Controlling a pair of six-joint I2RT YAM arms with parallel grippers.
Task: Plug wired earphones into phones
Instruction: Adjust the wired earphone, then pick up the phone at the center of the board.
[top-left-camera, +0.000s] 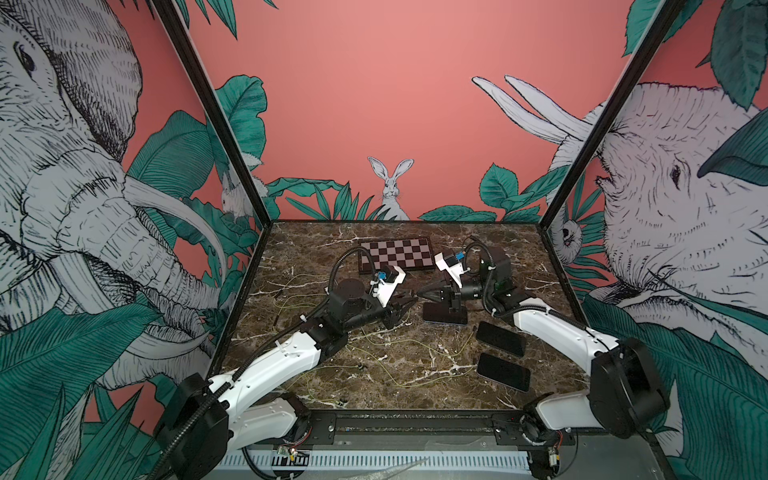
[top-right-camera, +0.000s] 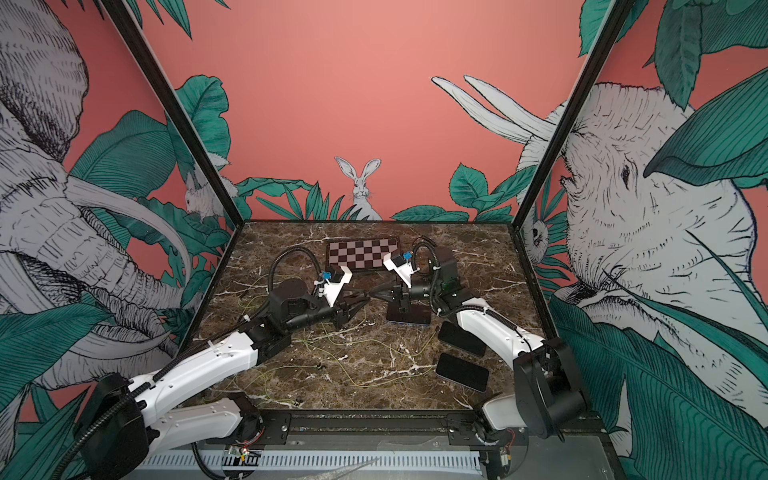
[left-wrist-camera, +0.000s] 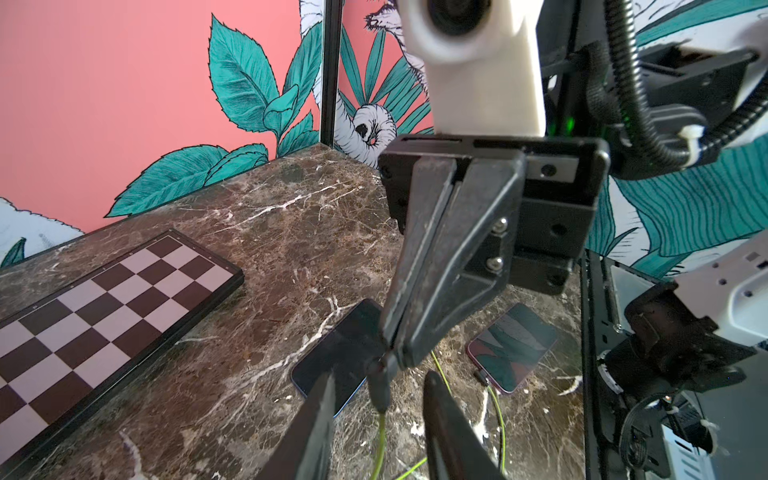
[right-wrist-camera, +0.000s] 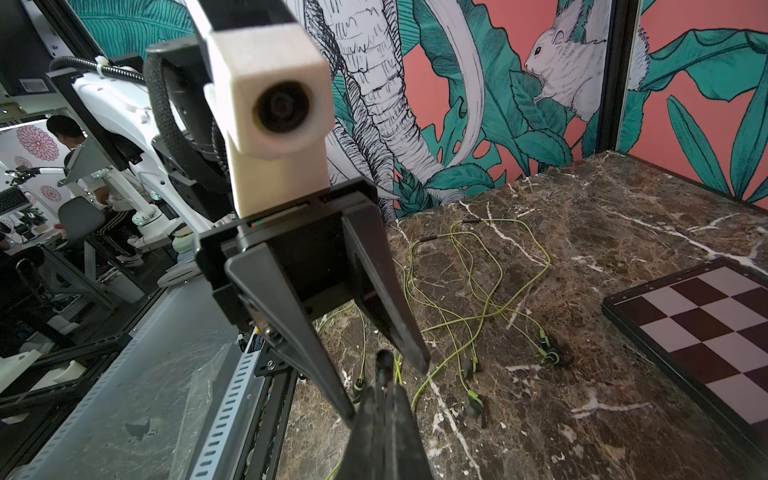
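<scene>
1. Arms reached inward over the marble table (top-left-camera: 316, 249), forearms low and wrists roughly level, so that the left gripper (top-left-camera: 405, 302) and the right gripper (top-left-camera: 424, 293) met tip to tip near the table's middle
2. The right gripper (left-wrist-camera: 398, 353) had its fingers pressed together on a dark plug (left-wrist-camera: 380, 388), and a yellow-green cord (left-wrist-camera: 379, 440) hung down from that plug
3. The left gripper (right-wrist-camera: 384, 386) stood spread, with one finger on each side of the plug (right-wrist-camera: 384, 360) and neither touching it
4. A first phone (top-left-camera: 444, 319) lay flat on the table just below the right gripper
5. A second phone (top-left-camera: 500, 338) and a third phone (top-left-camera: 503, 371) lay apart from it, nearer the right arm's base
6. In the left wrist view the second phone (left-wrist-camera: 513, 349) showed a small dark connector at its edge, with a green cord trailing off
7. The rest of the wired earphones (right-wrist-camera: 478, 316) lay loose and tangled on the left arm's side, and a checkerboard (top-left-camera: 397, 254) lay beyond both grippers
</scene>
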